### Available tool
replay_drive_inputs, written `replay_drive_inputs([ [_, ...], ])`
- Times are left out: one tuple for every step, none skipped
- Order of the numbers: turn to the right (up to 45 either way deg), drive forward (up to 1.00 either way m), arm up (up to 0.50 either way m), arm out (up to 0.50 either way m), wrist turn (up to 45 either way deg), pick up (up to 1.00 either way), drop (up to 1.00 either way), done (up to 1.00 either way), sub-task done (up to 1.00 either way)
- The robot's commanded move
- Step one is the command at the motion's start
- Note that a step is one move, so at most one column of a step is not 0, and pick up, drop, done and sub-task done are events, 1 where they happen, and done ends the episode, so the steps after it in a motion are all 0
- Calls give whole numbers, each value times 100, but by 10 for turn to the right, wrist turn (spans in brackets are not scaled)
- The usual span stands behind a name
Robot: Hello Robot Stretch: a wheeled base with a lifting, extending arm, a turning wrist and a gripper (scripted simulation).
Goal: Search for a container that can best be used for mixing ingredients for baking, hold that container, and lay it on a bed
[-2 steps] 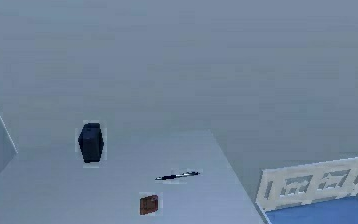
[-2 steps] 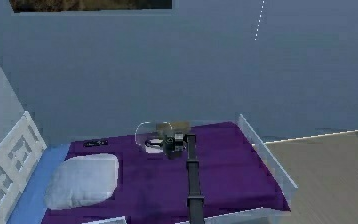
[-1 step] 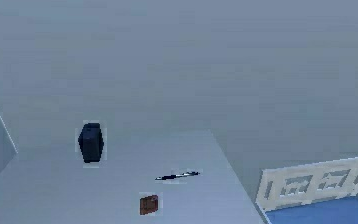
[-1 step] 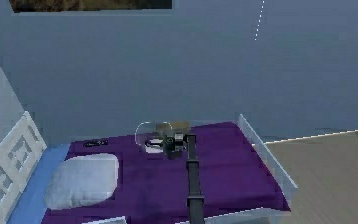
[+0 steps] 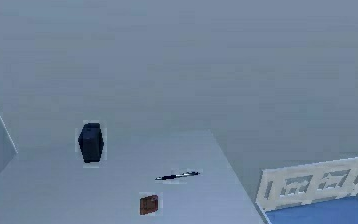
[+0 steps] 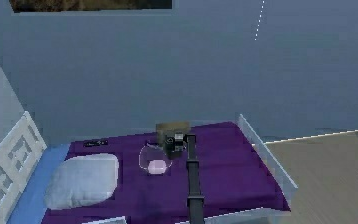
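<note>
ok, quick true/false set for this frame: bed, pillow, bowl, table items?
1. The bed has a purple cover. True.
2. The pillow is black. False: it is white.
3. A pen lies on the grey table. True.
4. The clear bowl stands on the floor. False: it is on the bed's cover, by the end effector.
</note>
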Motion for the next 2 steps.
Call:
replay_drive_inputs([
  [0, 0, 10, 0, 0, 0, 0, 0, 0],
  [0, 0, 0, -8, 0, 0, 0, 0, 0],
])
